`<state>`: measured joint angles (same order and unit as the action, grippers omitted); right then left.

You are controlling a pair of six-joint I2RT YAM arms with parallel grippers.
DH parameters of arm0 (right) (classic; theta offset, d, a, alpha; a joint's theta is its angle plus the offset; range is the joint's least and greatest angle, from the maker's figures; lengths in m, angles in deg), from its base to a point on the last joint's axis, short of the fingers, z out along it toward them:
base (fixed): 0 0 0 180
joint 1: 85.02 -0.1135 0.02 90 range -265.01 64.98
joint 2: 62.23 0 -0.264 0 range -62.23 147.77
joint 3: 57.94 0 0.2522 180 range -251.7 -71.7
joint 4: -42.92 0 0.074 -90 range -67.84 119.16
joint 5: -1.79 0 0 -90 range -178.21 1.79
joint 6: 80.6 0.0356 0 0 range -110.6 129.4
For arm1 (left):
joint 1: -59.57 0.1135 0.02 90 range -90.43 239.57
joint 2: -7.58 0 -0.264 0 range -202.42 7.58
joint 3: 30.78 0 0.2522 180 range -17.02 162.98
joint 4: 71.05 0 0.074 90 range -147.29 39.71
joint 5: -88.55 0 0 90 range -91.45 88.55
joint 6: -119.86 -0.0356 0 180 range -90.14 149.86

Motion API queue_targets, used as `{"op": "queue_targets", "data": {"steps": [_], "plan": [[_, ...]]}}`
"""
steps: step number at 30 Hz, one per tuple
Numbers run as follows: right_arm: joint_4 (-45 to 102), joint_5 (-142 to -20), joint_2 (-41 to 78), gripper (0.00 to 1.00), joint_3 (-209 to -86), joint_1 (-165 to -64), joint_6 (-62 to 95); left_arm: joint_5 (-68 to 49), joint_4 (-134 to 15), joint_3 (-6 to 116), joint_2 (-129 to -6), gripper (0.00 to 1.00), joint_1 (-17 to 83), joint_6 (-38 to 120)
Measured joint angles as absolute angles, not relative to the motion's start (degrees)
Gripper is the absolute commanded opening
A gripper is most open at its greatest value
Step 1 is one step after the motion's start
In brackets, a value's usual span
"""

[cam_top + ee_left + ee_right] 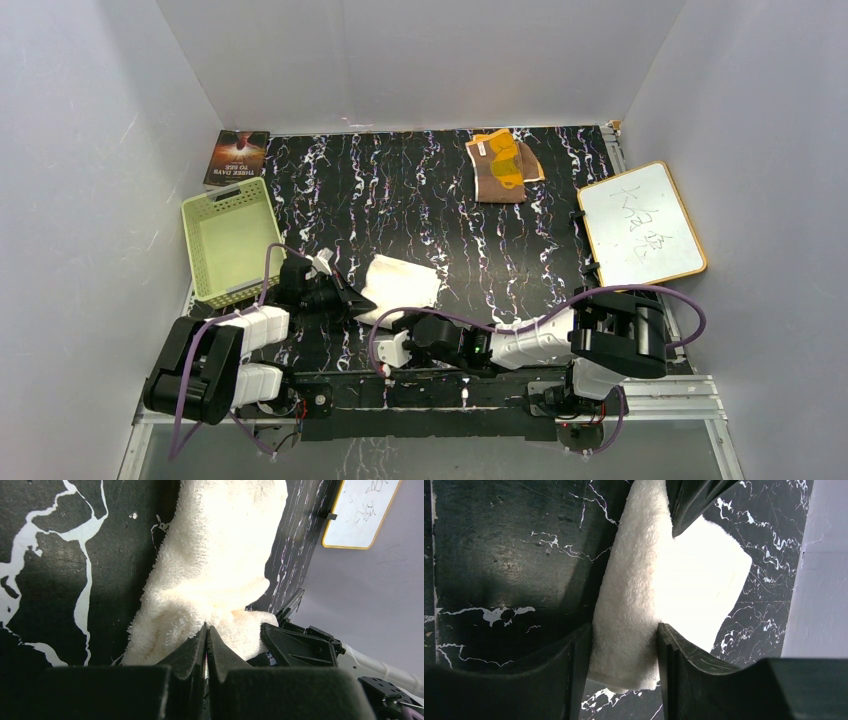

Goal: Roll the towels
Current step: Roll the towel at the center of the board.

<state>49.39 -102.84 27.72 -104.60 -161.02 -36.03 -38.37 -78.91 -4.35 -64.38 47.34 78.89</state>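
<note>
The cream-white towel [408,282] lies on the black marbled table, partly rolled along its near edge. My left gripper [364,300] is at its left end; in the left wrist view the gripper [207,626] is shut, pinching a puckered fold of the towel [220,555]. My right gripper [404,322] reaches in from the right at the near end. The right wrist view shows this gripper [624,627] with both fingers pressed against the sides of the rolled edge [629,600]. The brown towel with a yellow-orange pattern [503,165] lies crumpled at the far side.
A light green basket [228,240] stands at the left, with a dark book [237,157] behind it. A white board with a wooden frame [640,225] lies at the right edge. Grey walls enclose three sides of the table.
</note>
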Motion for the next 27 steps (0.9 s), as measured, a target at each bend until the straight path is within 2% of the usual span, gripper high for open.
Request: {"op": "queue_targets", "data": {"steps": [5, 10, 15, 19, 20, 22, 23, 25, 27], "plan": [[49.87, -103.43, 28.03, 0.32, -104.60, -161.02, -35.90, -38.57, -78.96, -4.13, -64.89, 0.00, 47.34, 78.87], [49.84, -103.45, 28.48, 0.30, -104.60, -161.04, -34.83, -38.79, -78.74, -3.76, -65.26, 0.00, 47.34, 78.89], [49.76, -101.42, 28.16, 0.17, -104.60, -160.30, -29.56, -37.94, -74.98, -1.90, -64.47, 0.00, 47.34, 78.87], [48.66, -95.82, 26.12, 0.19, -104.63, -156.06, -22.72, -36.28, -71.66, 0.63, -63.99, 0.00, 47.38, 78.41], [48.18, -93.51, 25.67, 0.19, -104.80, -154.47, -20.49, -36.15, -70.98, 1.31, -63.97, 0.05, 47.62, 78.35], [46.63, -88.39, 25.32, 0.17, -105.83, -150.57, -15.42, -36.08, -69.16, 2.60, -63.44, 0.31, 48.63, 78.04], [45.82, -86.08, 25.34, 0.14, -106.55, -148.63, -13.26, -35.99, -68.05, 3.34, -62.94, 0.41, 49.13, 77.51], [43.96, -80.66, 25.34, 0.06, -108.21, -144.24, -8.62, -35.71, -64.62, 6.18, -61.21, 0.50, 50.24, 76.44], [42.50, -76.85, 25.36, 0.00, -109.52, -140.85, -4.97, -35.31, -61.47, 10.36, -59.55, 0.52, 50.88, 75.04]]}}
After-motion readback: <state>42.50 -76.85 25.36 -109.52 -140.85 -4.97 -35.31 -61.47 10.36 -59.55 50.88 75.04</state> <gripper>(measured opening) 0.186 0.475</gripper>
